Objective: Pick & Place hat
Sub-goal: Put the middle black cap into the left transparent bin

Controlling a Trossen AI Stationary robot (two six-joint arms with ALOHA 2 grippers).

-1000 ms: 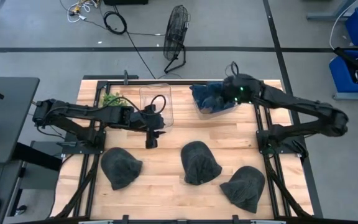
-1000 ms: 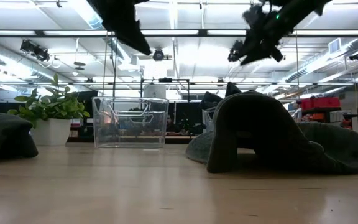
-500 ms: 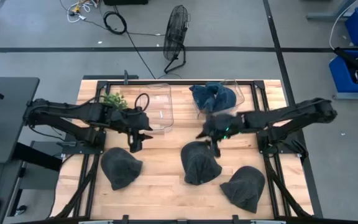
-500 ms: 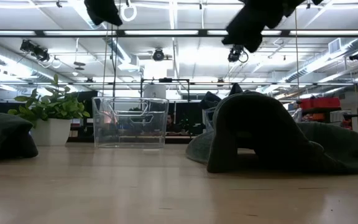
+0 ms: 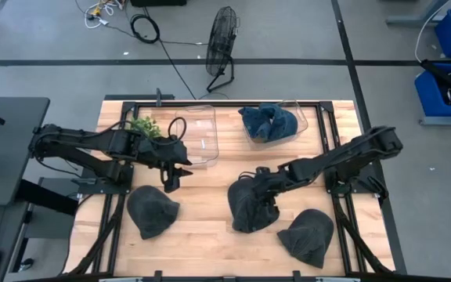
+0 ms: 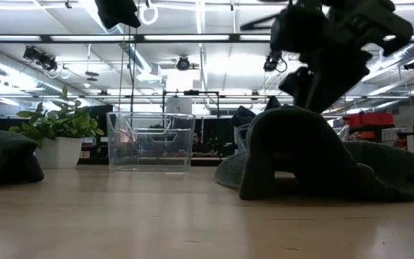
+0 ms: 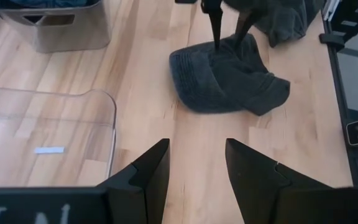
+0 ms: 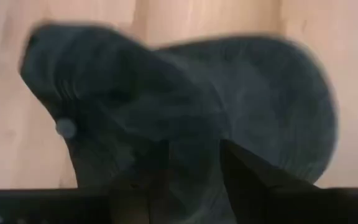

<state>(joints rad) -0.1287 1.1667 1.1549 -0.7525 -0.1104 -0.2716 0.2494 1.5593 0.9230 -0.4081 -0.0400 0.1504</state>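
Task partly done, as I judge it: dark hats already fill the far-right bin (image 5: 272, 123), while three hats lie on the bench (image 5: 202, 235). My right gripper (image 5: 258, 178) is down at the far edge of the middle hat (image 5: 250, 205), fingers spread, with the crown directly beneath them in the right wrist view; no grasp is made yet. My left gripper (image 5: 171, 178), also spread and empty, hangs beside the clear bin (image 5: 202, 141), above the left hat (image 5: 152, 211). The right hat (image 5: 308, 235) is untouched.
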